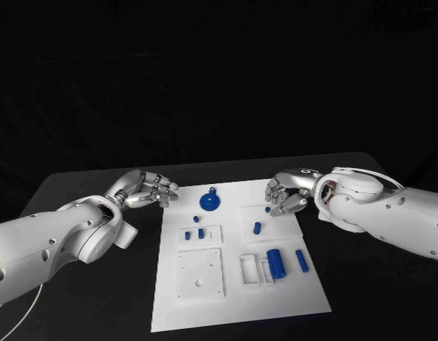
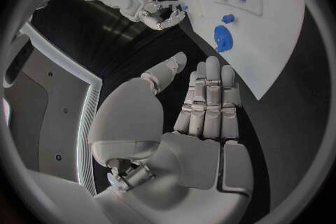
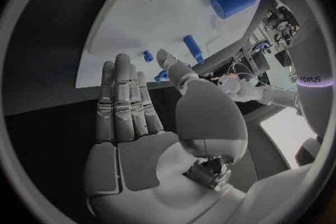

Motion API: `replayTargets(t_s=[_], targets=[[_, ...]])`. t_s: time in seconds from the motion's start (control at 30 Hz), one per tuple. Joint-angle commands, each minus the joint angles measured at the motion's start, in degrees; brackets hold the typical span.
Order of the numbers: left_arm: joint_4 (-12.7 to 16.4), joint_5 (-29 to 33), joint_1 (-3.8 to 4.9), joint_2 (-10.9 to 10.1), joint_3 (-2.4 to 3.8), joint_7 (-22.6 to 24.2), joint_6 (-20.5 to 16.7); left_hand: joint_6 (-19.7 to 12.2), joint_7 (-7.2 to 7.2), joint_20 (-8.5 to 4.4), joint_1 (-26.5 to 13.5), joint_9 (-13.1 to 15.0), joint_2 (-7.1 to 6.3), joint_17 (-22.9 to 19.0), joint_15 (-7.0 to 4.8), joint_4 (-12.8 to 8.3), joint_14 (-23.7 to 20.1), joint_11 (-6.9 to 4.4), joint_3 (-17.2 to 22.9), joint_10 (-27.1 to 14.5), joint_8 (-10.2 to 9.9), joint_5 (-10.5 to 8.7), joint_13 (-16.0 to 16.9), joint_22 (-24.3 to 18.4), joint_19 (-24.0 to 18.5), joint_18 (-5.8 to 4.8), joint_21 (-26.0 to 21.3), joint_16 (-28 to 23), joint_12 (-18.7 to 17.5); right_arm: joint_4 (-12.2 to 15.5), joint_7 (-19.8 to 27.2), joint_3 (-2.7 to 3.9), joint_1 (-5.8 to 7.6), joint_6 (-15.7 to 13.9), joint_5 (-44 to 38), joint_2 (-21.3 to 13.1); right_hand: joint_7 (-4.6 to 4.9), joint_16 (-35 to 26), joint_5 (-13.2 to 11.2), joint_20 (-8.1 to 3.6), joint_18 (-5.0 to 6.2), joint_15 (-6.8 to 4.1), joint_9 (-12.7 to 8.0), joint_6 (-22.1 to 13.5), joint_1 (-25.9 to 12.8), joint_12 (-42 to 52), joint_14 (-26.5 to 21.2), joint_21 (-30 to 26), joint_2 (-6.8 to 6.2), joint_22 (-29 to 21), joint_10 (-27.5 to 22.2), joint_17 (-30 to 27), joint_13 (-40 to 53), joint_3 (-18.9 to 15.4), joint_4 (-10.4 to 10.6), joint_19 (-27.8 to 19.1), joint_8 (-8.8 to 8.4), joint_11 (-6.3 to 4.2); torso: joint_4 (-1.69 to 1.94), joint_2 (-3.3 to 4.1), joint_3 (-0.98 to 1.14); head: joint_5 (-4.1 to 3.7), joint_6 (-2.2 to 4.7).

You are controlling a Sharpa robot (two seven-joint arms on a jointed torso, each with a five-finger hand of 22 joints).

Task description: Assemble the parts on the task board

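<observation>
White task board (image 1: 281,298) mid-counter, left hand (image 1: 149,189) off its left edge, right hand (image 1: 286,193) over its far right edge, both with fingers apart, holding nothing, blue parts (image 1: 274,259) between

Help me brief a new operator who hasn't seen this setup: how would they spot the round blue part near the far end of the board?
Start at the white task board in the middle of the black table, between the two hands. Go to its far edge, near the left hand. There lies the round blue part: a flat disc with a small knob pointing away, wider than the slim blue pegs and the cylinder nearer the robot.
</observation>
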Motion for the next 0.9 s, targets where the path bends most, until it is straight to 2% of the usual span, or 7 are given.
replayTargets(t_s=[0.03, 0.3, 0.43, 0.5, 0.6, 0.77, 0.9], targets=[[0.34, 3.47, 0.02, -0.07, 0.03, 2.66, 1.13, -0.48, -0.03, 0.01, 0.37, 0.06, 0.46, 0.29, 0.43, -0.21, -0.01, 0.09, -0.28, 0.39, 0.26, 0.34, -0.11, -0.06, -0.53, -1.17, -0.39, -1.00, -0.40, 0.41, -1.05, -0.03, -0.63, 0.17, -3.54, 0.26, -0.04, 0.08, 0.15, -0.04, 0.35, 0.19, -0.10, 0.47, -0.54, -0.46, 0.31, 0.01, 0.14, -0.11, 0.32, 0.11, -0.15, -0.40, -0.09, 0.53, 0.21, 0.20, 0.07, 0.02, -0.01, -0.01, 0.04], [0.31, 8.77, 0.02, -0.12, 0.03, 4.03, 0.23, -0.66, -0.01, 0.26, 0.57, 0.01, 0.47, 0.86, 0.65, -0.21, 0.04, 0.10, -0.41, 0.54, 0.32, 0.49, -0.24, 0.02, -0.75, -1.13, -0.73, -2.16, -0.65, 0.67, -1.37, -0.03, -1.43, -0.95, -4.40, 1.27, -0.25, 0.26, -0.69, -0.32, 0.35, -0.08, -0.43, 1.16, 0.33, -1.09, 0.81, 0.05, 0.42, -0.22, 1.67, 0.56, -0.63, 0.25, -0.07, 1.34, 0.20, -0.05, 0.03, 0.07, 0.07, 0.27, -0.09], [0.32, 8.99, 0.02, -0.11, 0.02, 4.09, 0.33, -0.75, 0.04, 0.39, 0.44, -0.02, 0.48, 1.17, 0.77, -0.14, 0.04, 0.13, -0.53, 0.56, 0.34, 0.59, -0.31, 0.09, -0.91, -1.18, -0.86, -2.66, -0.78, 0.49, -1.74, -0.04, -1.80, -1.58, -5.17, 1.84, -0.40, 0.39, -2.30, -0.39, 0.35, -0.22, -0.72, 1.76, 1.38, -1.64, 1.08, 0.12, 0.81, -0.17, 2.60, 0.93, -0.97, 2.40, 0.06, 1.81, 0.15, -0.17, 0.05, 0.07, 0.06, 0.26, -0.12], [0.29, 9.10, 0.02, -0.07, 0.01, 3.89, 0.44, -0.74, 0.05, 0.42, 0.39, -0.02, 0.50, 1.28, 0.79, -0.13, 0.06, 0.12, -0.57, 0.61, 0.37, 0.61, -0.32, 0.12, -0.95, -1.18, -0.90, -2.80, -0.80, 0.31, -1.85, -0.04, -1.95, -1.37, -5.60, 2.10, -0.57, 0.64, -4.68, -0.46, 0.35, -0.43, -0.99, 2.50, 1.46, -2.08, 1.49, 0.39, 0.43, 0.01, 3.62, 1.34, -1.18, 5.81, 0.46, 2.42, 0.16, -0.31, 0.05, 0.06, 0.08, 0.36, -0.20], [0.22, 9.10, 0.02, -0.07, 0.01, 3.75, 0.67, -0.68, 0.03, 0.43, 0.26, -0.02, 0.65, 1.57, 0.76, -0.07, 0.29, 0.06, -0.64, 0.81, 0.45, 0.65, -0.31, 0.21, -0.91, -1.16, -0.89, -2.96, -0.77, 0.20, -2.16, -0.04, -2.19, -1.08, -6.52, 2.26, -1.13, 1.74, -4.23, -0.88, 0.35, -0.91, -1.02, 3.97, 1.37, -1.97, 2.53, 1.25, 0.51, 0.63, 5.23, 2.00, -1.00, 9.13, 0.81, 3.42, 0.62, -0.92, 0.10, 0.05, 0.11, 0.41, -0.22], [0.11, 9.11, 0.02, -0.23, 0.00, 3.60, 0.93, -0.54, -0.04, 0.39, 0.15, 0.00, 0.88, 2.04, 0.70, -0.08, 0.58, -0.04, -0.70, 1.07, 0.61, 0.67, -0.30, 0.36, -0.81, -1.12, -0.87, -3.25, -0.76, 0.30, -2.77, -0.05, -2.48, -0.74, -8.37, 2.25, -1.97, 3.91, -6.37, -1.64, 0.35, -1.81, -1.27, 6.40, 2.23, -2.03, 3.41, 2.91, 0.48, 2.00, 7.76, 3.27, -0.47, 17.40, 1.18, 4.87, 1.25, -1.65, 0.02, 0.05, 0.09, 0.43, -0.41], [-0.01, 9.11, 0.02, -0.22, -0.01, 3.59, 0.91, -0.54, -0.06, 0.33, 0.14, -0.01, 0.89, 2.43, 0.60, -0.11, 0.88, -0.07, -0.76, 1.16, 0.66, 0.65, -0.31, 0.48, -0.69, -1.07, -0.82, -3.38, -0.80, 0.43, -4.25, -0.05, -2.59, -0.04, -10.56, 2.23, -2.48, 5.74, -6.67, -2.24, 0.35, -2.35, -1.13, 7.73, 1.81, -1.91, 3.83, 4.22, 0.31, 3.07, 9.37, 4.23, 0.20, 19.96, 1.01, 5.83, 1.78, -2.26, 0.01, 0.06, 0.05, 0.41, -0.45]])
